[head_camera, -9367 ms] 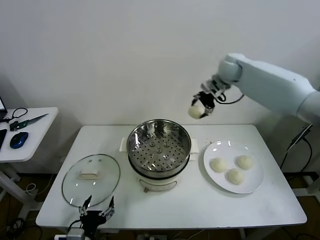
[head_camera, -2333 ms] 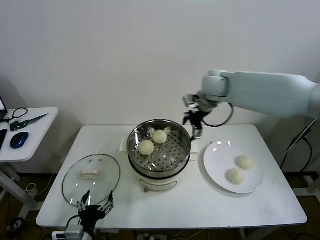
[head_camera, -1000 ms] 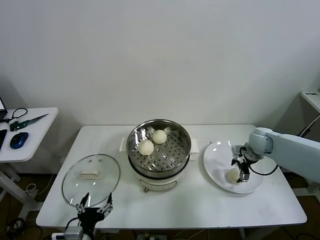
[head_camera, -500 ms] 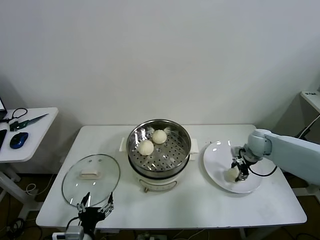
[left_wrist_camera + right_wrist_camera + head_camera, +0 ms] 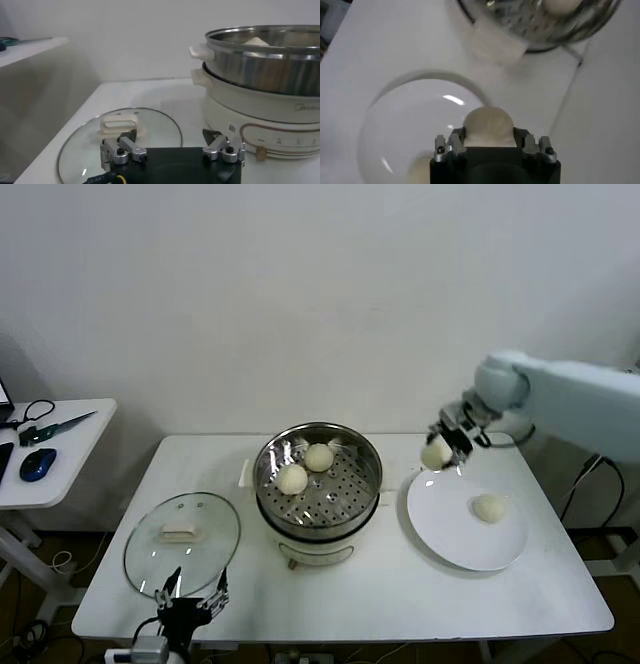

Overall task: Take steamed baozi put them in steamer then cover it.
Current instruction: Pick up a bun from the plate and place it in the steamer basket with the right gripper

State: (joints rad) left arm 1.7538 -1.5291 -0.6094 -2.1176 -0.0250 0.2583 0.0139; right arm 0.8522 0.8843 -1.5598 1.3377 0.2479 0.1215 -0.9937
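My right gripper [image 5: 440,448] is shut on a cream-white baozi [image 5: 436,453] and holds it in the air above the far left rim of the white plate [image 5: 440,529], to the right of the steamer [image 5: 318,481]. The right wrist view shows that held baozi [image 5: 488,125] clamped between the jaws. Two baozi [image 5: 319,457] [image 5: 292,479] lie on the steamer's perforated floor. One baozi [image 5: 489,507] stays on the plate. The glass cover [image 5: 182,541] lies flat on the table left of the steamer. My left gripper [image 5: 192,595] is open, parked at the table's front edge by the cover [image 5: 120,137].
The steamer sits on a cream electric pot base [image 5: 260,112] at the table's middle. A side table [image 5: 45,446] on the left carries scissors and a mouse. A white wall stands behind.
My right gripper closed on a baozi on the plate, then lifted it up and to the left, above the plate's far left rim. The left arm stayed still.
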